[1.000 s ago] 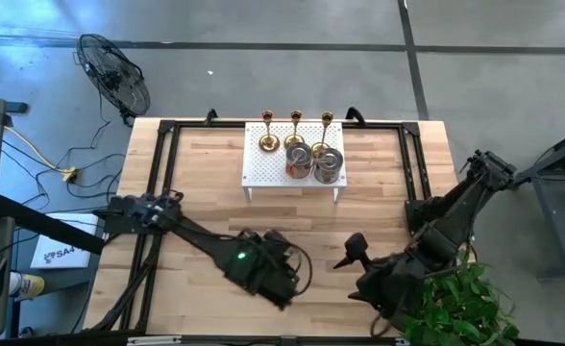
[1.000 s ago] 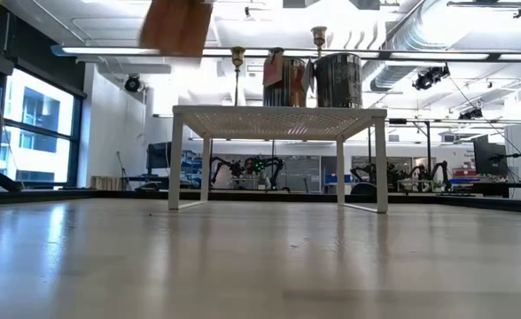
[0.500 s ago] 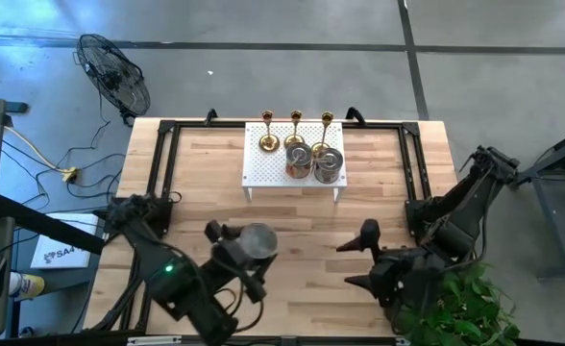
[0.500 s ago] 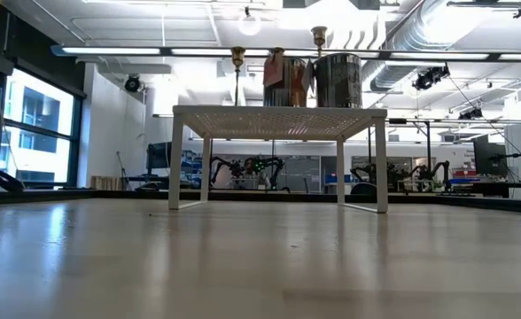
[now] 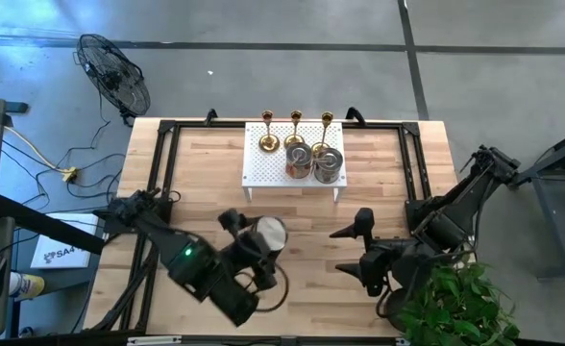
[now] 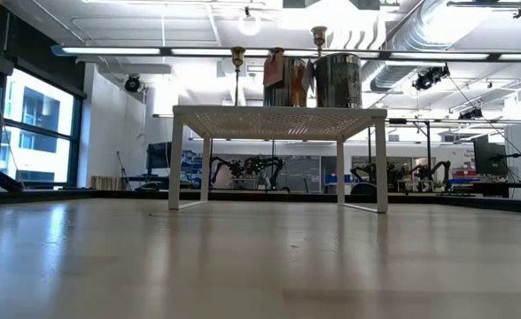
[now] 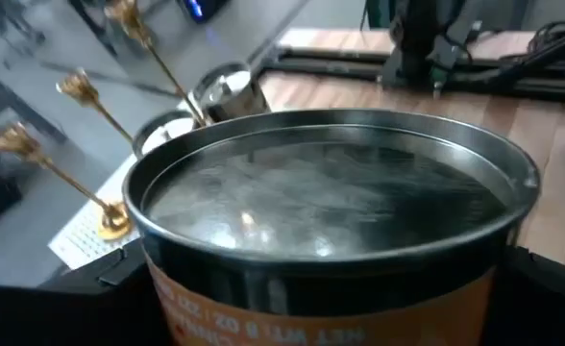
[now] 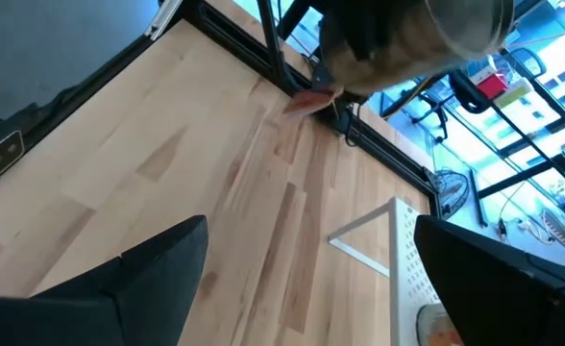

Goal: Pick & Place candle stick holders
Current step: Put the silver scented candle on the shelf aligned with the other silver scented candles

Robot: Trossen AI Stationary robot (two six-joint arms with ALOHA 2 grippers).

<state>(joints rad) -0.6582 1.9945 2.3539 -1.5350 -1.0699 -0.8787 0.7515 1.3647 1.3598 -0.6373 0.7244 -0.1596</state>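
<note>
A: What does the left end effector (image 5: 263, 234) carry?

B: It grips one squat silvery holder (image 5: 264, 234), seen in the lower middle of the high view, above the worktop (image 5: 206, 183). In the left wrist view this holder (image 7: 331, 207) fills most of the frame, and the dark fingers (image 7: 85, 288) stand wide on both its sides, against its wall.

A: And the right end effector (image 5: 361, 252)?

B: Its fingers are spread wide and hold nothing. It hangs over the worktop in the lower right of the high view, apart from the left one.

A: Where are the other holders?

B: On the white perforated rack (image 5: 263, 168), upper middle of the high view. Three gold holders (image 5: 295, 130) stand in a row along its far edge. Two silvery holders (image 5: 314, 161) stand close together in front of them, toward the rack's right part. In the low view the rack (image 6: 278, 120) shows with them on top.
</note>
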